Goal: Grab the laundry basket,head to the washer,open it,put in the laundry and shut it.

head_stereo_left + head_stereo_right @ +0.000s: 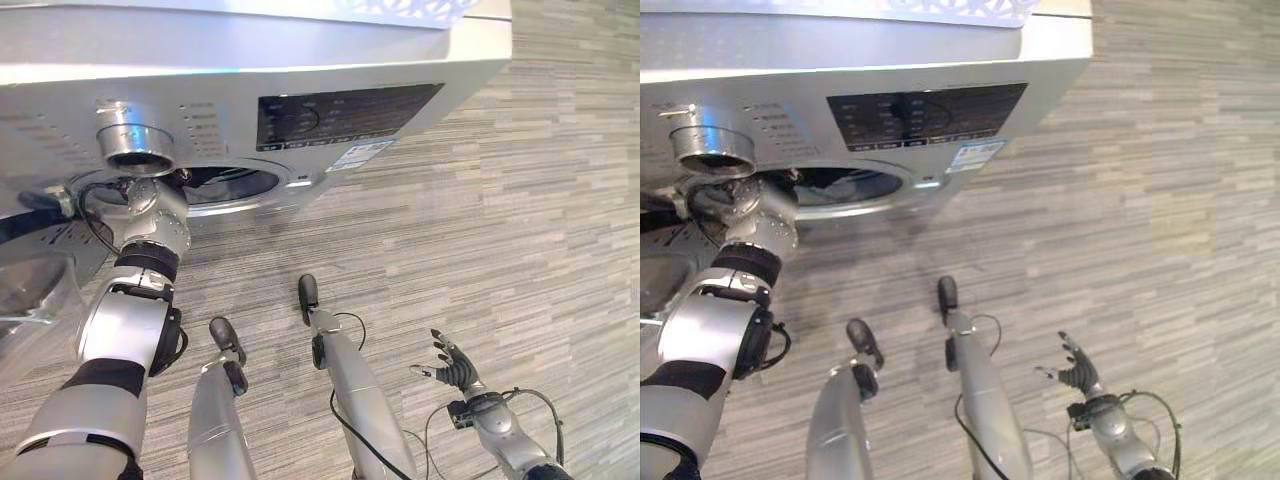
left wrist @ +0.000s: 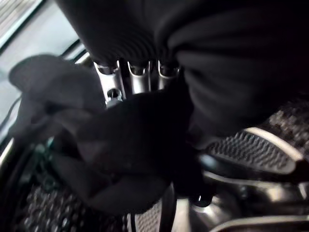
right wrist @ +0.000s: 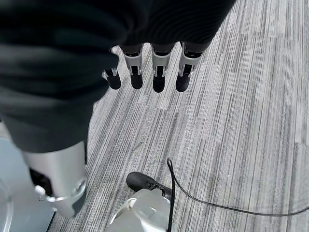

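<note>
Washer (image 1: 150, 90): smooth, silver, satin-finish casing with a glossy black control panel (image 1: 345, 113). Inside it, dark matt cloth (image 2: 130, 145) over a perforated metal drum (image 2: 251, 147). Below the washer, rough striped grey carpet (image 1: 480, 220).

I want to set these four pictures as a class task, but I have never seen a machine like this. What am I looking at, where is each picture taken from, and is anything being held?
This is a two-legged humanoid robot loading a washing machine. The two wide pictures come from the two eyes of a camera on its head, looking down, so they show nearly the same scene. The silver washer fills the top, its round opening facing grey striped carpet. A white laundry basket sits on top of the washer.

The other two pictures come from cameras on the wrists, looking along each hand. The left arm reaches into the opening; its wrist view shows the left hand with dark laundry bunched against the fingers, inside the perforated metal drum. Whether the fingers grip the cloth is hidden. The right hand hangs over the carpet, fingers straight, holding nothing.
</note>
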Controlling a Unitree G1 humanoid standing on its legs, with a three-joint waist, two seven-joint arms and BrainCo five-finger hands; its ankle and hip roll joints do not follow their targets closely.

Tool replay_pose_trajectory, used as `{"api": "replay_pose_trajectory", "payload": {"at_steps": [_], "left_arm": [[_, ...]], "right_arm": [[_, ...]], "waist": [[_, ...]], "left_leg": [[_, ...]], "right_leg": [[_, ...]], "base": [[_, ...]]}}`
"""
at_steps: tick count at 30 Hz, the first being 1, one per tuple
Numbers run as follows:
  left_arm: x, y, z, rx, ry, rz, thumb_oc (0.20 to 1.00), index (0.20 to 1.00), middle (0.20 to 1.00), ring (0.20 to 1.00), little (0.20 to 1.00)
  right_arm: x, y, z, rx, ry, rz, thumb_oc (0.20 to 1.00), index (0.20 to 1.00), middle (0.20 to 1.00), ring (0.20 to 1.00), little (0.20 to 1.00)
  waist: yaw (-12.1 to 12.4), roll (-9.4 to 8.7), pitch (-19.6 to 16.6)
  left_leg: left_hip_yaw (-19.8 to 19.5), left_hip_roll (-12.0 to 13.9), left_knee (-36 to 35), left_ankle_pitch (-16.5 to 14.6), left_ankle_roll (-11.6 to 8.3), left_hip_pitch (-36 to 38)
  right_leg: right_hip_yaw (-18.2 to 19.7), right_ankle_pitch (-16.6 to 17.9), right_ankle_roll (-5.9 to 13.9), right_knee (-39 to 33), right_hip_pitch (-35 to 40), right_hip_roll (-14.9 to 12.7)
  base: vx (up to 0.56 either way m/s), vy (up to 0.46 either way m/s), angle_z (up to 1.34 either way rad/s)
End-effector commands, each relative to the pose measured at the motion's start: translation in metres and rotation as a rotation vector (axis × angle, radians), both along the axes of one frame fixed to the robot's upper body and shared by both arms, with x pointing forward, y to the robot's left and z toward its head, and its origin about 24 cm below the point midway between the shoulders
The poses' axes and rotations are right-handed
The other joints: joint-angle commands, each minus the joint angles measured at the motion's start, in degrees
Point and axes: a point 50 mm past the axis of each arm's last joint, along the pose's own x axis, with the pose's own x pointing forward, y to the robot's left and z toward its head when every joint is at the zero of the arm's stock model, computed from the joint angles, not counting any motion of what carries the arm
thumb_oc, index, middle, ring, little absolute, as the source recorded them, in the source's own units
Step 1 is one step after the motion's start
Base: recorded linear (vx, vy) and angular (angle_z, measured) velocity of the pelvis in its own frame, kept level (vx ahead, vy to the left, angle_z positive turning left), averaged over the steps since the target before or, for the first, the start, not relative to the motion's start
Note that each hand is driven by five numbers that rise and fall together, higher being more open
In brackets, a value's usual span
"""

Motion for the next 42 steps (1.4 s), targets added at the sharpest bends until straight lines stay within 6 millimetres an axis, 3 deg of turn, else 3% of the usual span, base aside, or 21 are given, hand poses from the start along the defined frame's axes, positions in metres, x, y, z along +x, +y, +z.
{"api": "replay_pose_trajectory", "payload": {"at_steps": [1, 7, 8, 11, 12, 13, 14, 15, 17, 20, 22, 24, 26, 29, 30, 34, 38, 42], "left_arm": [[-0.010, 0.032, 0.057, 0.059, -0.136, 0.087, 0.200, 0.200, 0.200, 0.200, 0.200], [-0.010, 0.035, 0.041, -0.030, -0.120, 0.087, 0.200, 0.200, 0.200, 0.200, 0.200], [-0.012, 0.042, 0.037, -0.096, -0.124, 0.126, 0.200, 0.200, 0.200, 0.200, 0.200], [-0.018, 0.054, 0.037, -0.117, -0.123, 0.181, 0.200, 0.200, 0.200, 0.200, 0.200], [-0.026, 0.068, 0.045, -0.177, -0.163, 0.258, 0.200, 0.200, 0.200, 0.200, 0.200], [-0.027, 0.068, 0.046, -0.177, -0.165, 0.262, 0.200, 0.200, 0.200, 0.200, 0.200], [-0.030, 0.066, 0.071, -0.195, -0.294, 0.232, 0.238, 0.238, 0.238, 0.238, 0.238], [-0.031, 0.068, 0.069, -0.183, -0.294, 0.229, 1.000, 1.000, 1.000, 1.000, 1.000], [-0.029, 0.070, 0.061, -0.181, -0.239, 0.230, 1.000, 1.000, 1.000, 1.000, 1.000], [-0.027, 0.065, 0.067, -0.131, -0.228, 0.217, 1.000, 1.000, 1.000, 1.000, 1.000], [-0.023, 0.061, 0.054, -0.106, -0.182, 0.203, 1.000, 1.000, 1.000, 1.000, 1.000], [-0.019, 0.054, 0.029, -0.111, -0.106, 0.201, 1.000, 1.000, 1.000, 1.000, 1.000], [-0.018, 0.051, 0.023, -0.111, -0.093, 0.204, 1.000, 1.000, 1.000, 1.000, 1.000], [-0.019, 0.044, -0.028, -0.031, 0.089, 0.200, 1.000, 1.000, 1.000, 1.000, 1.000], [-0.019, 0.044, -0.029, -0.030, 0.091, 0.201, 1.000, 1.000, 1.000, 1.000, 1.000], [-0.024, 0.031, -0.069, -0.037, 0.190, 0.206, 1.000, 1.000, 1.000, 1.000, 1.000], [-0.030, 0.031, -0.088, -0.062, 0.222, 0.214, 1.000, 1.000, 1.000, 1.000, 1.000], [-0.040, 0.030, -0.117, -0.218, 0.234, 0.236, 1.000, 1.000, 1.000, 1.000, 1.000]], "right_arm": [[0.014, -0.012, 0.013, -0.047, -0.046, -0.002, 1.000, 1.000, 1.000, 1.000, 1.000], [0.009, -0.010, 0.018, -0.043, -0.078, 0.012, 1.000, 1.000, 1.000, 1.000, 1.000], [0.006, -0.012, 0.017, -0.029, -0.102, -0.047, 1.000, 1.000, 1.000, 1.000, 1.000], [0.007, -0.012, 0.017, -0.047, -0.132, -0.103, 1.000, 1.000, 1.000, 1.000, 1.000], [0.008, -0.014, 0.017, -0.053, -0.142, -0.133, 1.000, 1.000, 1.000, 1.000, 1.000], [0.009, -0.014, 0.017, -0.053, -0.144, -0.132, 1.000, 1.000, 1.000, 1.000, 1.000], [0.009, -0.015, 0.021, -0.058, -0.151, -0.112, 1.000, 1.000, 1.000, 1.000, 1.000], [0.006, -0.016, 0.021, -0.070, -0.147, -0.098, 1.000, 1.000, 1.000, 1.000, 1.000], [-0.002, -0.019, 0.017, -0.111, -0.120, -0.077, 1.000, 1.000, 1.000, 1.000, 1.000], [-0.008, -0.022, 0.012, -0.102, -0.100, -0.118, 1.000, 1.000, 1.000, 1.000, 1.000], [-0.010, -0.023, 0.010, -0.092, -0.088, -0.127, 1.000, 1.000, 1.000, 1.000, 1.000], [-0.013, -0.019, 0.006, -0.085, -0.067, -0.097, 1.000, 1.000, 1.000, 1.000, 1.000], [-0.014, -0.019, 0.006, -0.085, -0.066, -0.096, 1.000, 1.000, 1.000, 1.000, 1.000], [-0.009, -0.018, 0.009, -0.093, -0.082, -0.091, 1.000, 1.000, 1.000, 1.000, 1.000], [-0.009, -0.019, 0.009, -0.094, -0.081, -0.091, 1.000, 1.000, 1.000, 1.000, 1.000], [-0.008, -0.022, 0.009, -0.108, -0.090, -0.102, 1.000, 1.000, 1.000, 1.000, 1.000], [-0.011, -0.025, 0.006, -0.116, -0.076, -0.130, 1.000, 1.000, 1.000, 1.000, 1.000], [-0.018, -0.028, -0.004, -0.123, -0.023, -0.164, 1.000, 1.000, 1.000, 1.000, 1.000]], "waist": [[-1.30, -0.05, 4.32], [-2.07, -0.50, 4.75], [-2.62, -0.67, 5.13], [-3.06, -0.60, 5.12], [-3.09, -0.84, 4.89], [-3.04, -0.64, 4.77], [-3.19, -0.74, 4.51], [-2.97, -0.59, 4.22], [-2.77, -0.39, 4.35], [-2.70, 0.14, 4.71], [-2.42, 0.54, 4.63], [-2.05, 1.46, 3.74], [-2.11, 1.54, 3.67], [-1.25, 2.22, 4.39], [-1.31, 2.10, 4.51], [0.06, 2.40, 6.38], [0.93, 2.80, 7.29], [1.87, 3.05, 7.82]], "left_leg": [[-1.90, 2.50, 0.45, -2.39, -1.06, 0.96], [-2.93, 4.34, 6.62, -4.55, -1.01, -3.04], [-3.63, 5.48, 10.55, -5.96, -1.30, -4.50], [-4.35, 7.25, 16.01, -8.03, -1.68, -7.33], [-4.53, 8.09, 18.63, -8.42, -1.64, -8.66], [-4.76, 8.41, 19.24, -8.65, -1.70, -9.36], [-4.84, 8.78, 19.62, -9.11, -1.42, -9.99], [-4.96, 8.93, 19.65, -9.19, -1.26, -10.41], [-5.26, 8.81, 19.67, -8.92, -1.13, -10.90], [-5.69, 8.24, 18.86, -8.34, -1.11, -11.01], [-5.71, 7.56, 17.69, -7.97, -1.12, -10.48], [-5.83, 6.34, 14.01, -7.05, -1.12, -8.75], [-5.73, 5.80, 12.75, -6.64, -1.09, -7.90], [-5.03, 3.93, 7.35, -4.70, -1.27, -3.85], [-4.92, 3.79, 6.93, -4.49, -1.25, -3.38], [-4.12, 0.91, -1.68, -0.89, -1.74, 2.80], [-4.31, -0.72, -6.64, 1.28, -1.89, 6.88], [-4.54, -2.26, -11.02, 3.30, -2.16, 11.48]], "right_leg": [[0.24, -1.46, 2.10, 0.14, -0.13, 3.83], [0.47, -3.60, 1.22, 4.29, -3.59, 5.79], [0.35, -5.47, 0.36, 8.06, -5.03, 6.40], [-0.37, -6.59, -0.16, 11.35, -7.22, 7.35], [-0.70, -6.37, -0.35, 12.30, -8.43, 7.87], [-0.84, -6.42, -0.41, 12.54, -8.92, 8.11], [-1.02, -6.23, -0.54, 12.47, -9.92, 8.75], [-1.14, -6.13, -0.58, 12.29, -10.32, 9.00], [-1.14, -6.14, -0.70, 11.88, -10.26, 8.96], [-1.44, -6.13, -0.68, 11.97, -10.41, 8.67], [-1.40, -6.35, -0.69, 11.68, -10.13, 8.09], [-1.37, -6.22, -0.37, 10.64, -9.22, 6.72], [-1.32, -6.06, -0.27, 10.21, -8.63, 6.25], [-1.08, -5.32, -0.09, 8.06, -5.52, 4.58], [-1.01, -5.23, -0.07, 7.85, -5.16, 4.49], [-0.95, -3.51, 0.49, 2.90, 0.22, 2.57], [-1.25, -2.50, 0.85, -0.02, 3.88, 1.80], [-1.38, -1.30, 1.12, -2.67, 8.38, 1.06]], "base": [[0.02, 0.044, -0.29], [0.04, -0.086, -0.34], [0.04, -0.112, -0.11], [0.04, -0.070, -0.12], [0.04, -0.031, -0.18], [0.04, -0.064, -0.19], [0.03, -0.067, -0.19], [0.02, -0.105, -0.20], [0.01, -0.089, -0.07], [0.01, -0.036, 0.05], [0.01, -0.017, 0.12], [0.03, 0.000, 0.18], [0.00, 0.007, 0.27], [-0.02, 0.022, 0.26], [-0.03, 0.035, 0.13], [-0.04, 0.019, 0.22], [-0.03, 0.009, 0.25], [-0.02, 0.030, 0.17]]}}
